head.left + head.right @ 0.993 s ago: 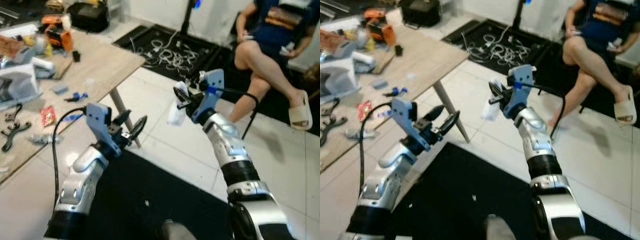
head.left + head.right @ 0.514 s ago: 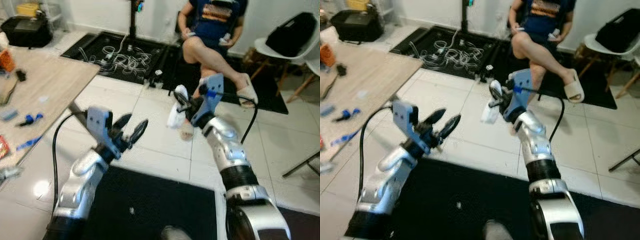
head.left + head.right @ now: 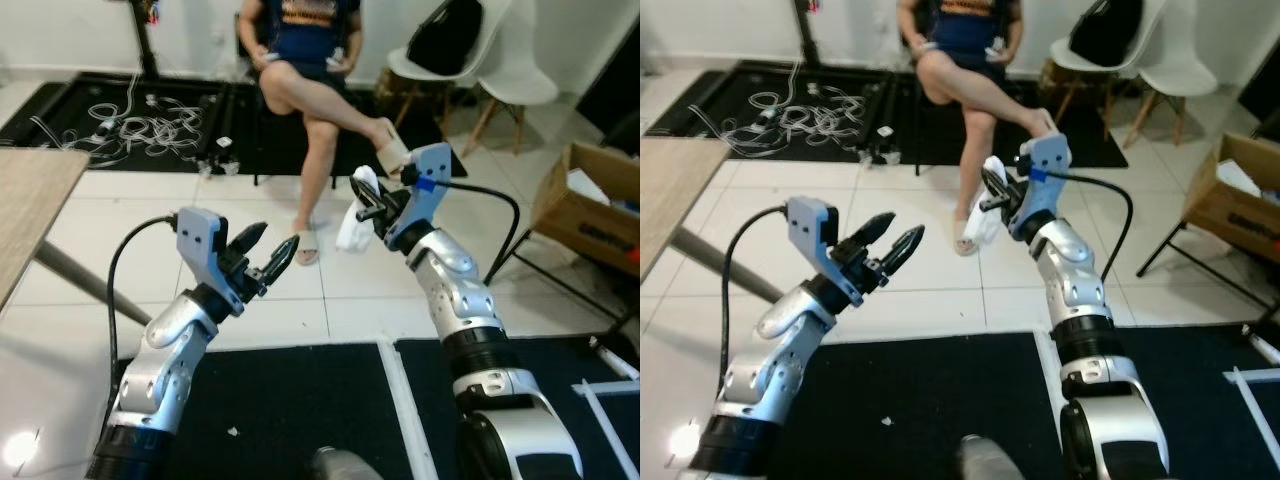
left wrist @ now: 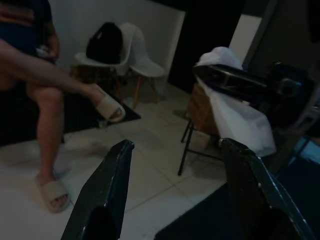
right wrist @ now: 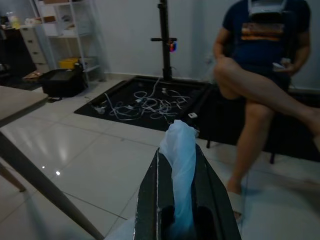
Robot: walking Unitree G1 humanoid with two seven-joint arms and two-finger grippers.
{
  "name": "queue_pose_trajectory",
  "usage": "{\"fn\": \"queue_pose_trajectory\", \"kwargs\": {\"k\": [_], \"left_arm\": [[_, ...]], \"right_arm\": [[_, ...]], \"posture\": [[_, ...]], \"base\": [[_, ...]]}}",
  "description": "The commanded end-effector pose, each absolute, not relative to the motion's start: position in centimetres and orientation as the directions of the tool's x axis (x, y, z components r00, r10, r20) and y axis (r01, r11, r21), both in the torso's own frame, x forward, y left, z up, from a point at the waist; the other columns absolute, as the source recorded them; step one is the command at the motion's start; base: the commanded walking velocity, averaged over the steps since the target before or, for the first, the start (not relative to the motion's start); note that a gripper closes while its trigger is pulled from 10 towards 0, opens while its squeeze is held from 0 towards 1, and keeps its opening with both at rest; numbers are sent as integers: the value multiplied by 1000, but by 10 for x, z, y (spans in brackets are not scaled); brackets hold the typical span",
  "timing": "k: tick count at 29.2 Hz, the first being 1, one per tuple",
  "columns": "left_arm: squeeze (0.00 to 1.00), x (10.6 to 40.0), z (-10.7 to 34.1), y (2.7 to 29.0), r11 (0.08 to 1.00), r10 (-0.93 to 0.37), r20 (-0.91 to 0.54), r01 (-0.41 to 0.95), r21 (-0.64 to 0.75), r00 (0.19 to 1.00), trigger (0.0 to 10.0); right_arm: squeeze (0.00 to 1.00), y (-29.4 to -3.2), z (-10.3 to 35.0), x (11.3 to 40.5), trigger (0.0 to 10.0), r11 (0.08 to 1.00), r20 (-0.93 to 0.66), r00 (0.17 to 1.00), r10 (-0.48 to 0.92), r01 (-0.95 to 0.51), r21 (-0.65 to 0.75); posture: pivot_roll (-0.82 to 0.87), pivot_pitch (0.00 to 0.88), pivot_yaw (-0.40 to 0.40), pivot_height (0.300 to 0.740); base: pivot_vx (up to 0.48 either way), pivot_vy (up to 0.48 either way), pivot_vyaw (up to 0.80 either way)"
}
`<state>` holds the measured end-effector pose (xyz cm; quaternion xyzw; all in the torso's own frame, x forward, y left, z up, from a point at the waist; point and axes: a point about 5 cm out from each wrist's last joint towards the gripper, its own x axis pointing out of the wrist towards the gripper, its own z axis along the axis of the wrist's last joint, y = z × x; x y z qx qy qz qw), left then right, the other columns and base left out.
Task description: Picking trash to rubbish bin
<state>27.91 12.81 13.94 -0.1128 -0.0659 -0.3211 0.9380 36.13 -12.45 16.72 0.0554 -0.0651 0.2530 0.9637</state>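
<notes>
A crumpled white piece of trash (image 3: pixel 354 222) hangs from my right gripper (image 3: pixel 362 196), which is shut on it and held up at chest height in front of me. In the right wrist view the white trash (image 5: pixel 180 165) is pinched between the two black fingers (image 5: pixel 150 200). My left gripper (image 3: pixel 270 250) is raised to the left of it, open and holding nothing. The left wrist view looks across at the white trash (image 4: pixel 240 115) and shows the open fingers (image 4: pixel 107 190).
A person (image 3: pixel 310 60) sits on a chair ahead with crossed legs. A wooden table (image 3: pixel 30 200) stands at the left. A cardboard box (image 3: pixel 590 205) is at the right, white chairs (image 3: pixel 500 80) behind. Black mats (image 3: pixel 290 410) lie underfoot; cables (image 3: pixel 140 125) lie far left.
The view has swung to the right: the table slid off to the left, and the chairs and box came in. Both arms keep their pose, the trash still held.
</notes>
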Motion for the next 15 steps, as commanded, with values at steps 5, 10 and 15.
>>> {"fn": "queue_pose_trajectory", "kwargs": {"k": [5,10,15], "left_arm": [[0,279,139,126,760,-600,194,629,-166,776,10000],[0,279,139,126,760,-600,193,629,-166,776,10000],[0,279,138,125,758,-601,194,630,-169,775,10000]], "right_arm": [[0,-125,169,362,10000,866,155,862,483,-496,62],[0,-125,168,362,10000,866,153,862,483,-496,62],[0,-125,167,362,10000,865,151,862,485,-498,62]], "posture": [[-60,0,-35,740],[-60,0,-38,740],[-59,0,-42,740]], "base": [[0,0,-800],[0,0,-800],[0,0,-800]]}}
